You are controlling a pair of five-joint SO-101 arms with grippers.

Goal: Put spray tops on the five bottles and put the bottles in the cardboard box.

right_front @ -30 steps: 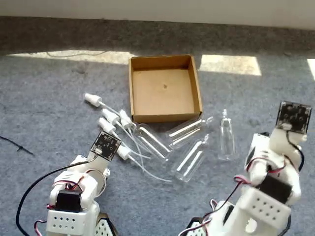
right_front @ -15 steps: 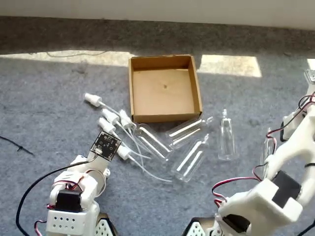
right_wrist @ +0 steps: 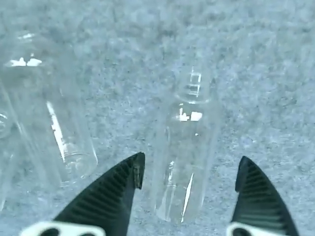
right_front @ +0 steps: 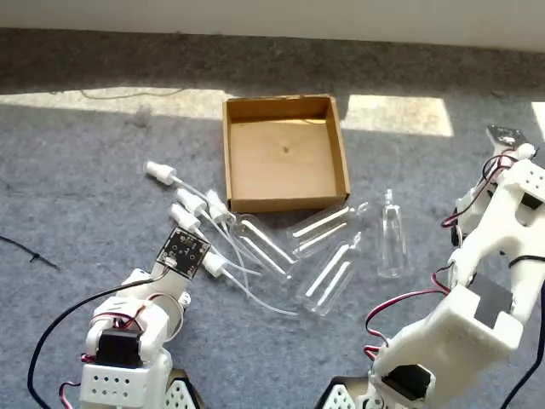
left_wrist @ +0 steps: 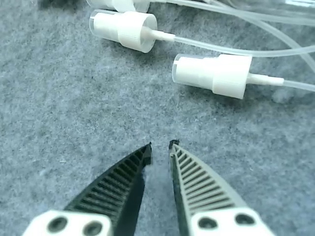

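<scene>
**Ana:** Where does the right gripper (right_wrist: 192, 158) stand?

**Ben:** It hangs over a clear plastic bottle (right_wrist: 189, 123) that lies on its side on the grey carpeted table (right_front: 85, 196), apart from the rest. The jaws are spread wide, one on each side of the bottle's body, and they do not seem to touch it. The neck points away from the wrist.

**Ana:** And the left gripper (left_wrist: 160, 146)?

**Ben:** Nearly closed, with only a slit between the tips and nothing in it. It sits low over the table just short of the white spray tops with long clear tubes (left_wrist: 211, 73). The four other clear bottles (right_front: 324, 226) lie in a loose bunch between those tops and the right arm, and the brown cardboard box (right_front: 285, 153) behind them holds nothing so far.

**Ana:** So the step in hand is picking up that lone bottle?

**Ben:** That is how it reads. To do it well, the arm should come straight down with the bottle centred between the jaws, then close around the middle of the body (thin clear plastic likely dents and slips). A firm but gentle squeeze ought to do.

**Ana:** Why the middle?

**Ben:** It leaves the neck free and gives the left arm room to feed a tube in. A grip near the neck would likely block the cap, and an off-centre close could roll the bottle away.
</scene>
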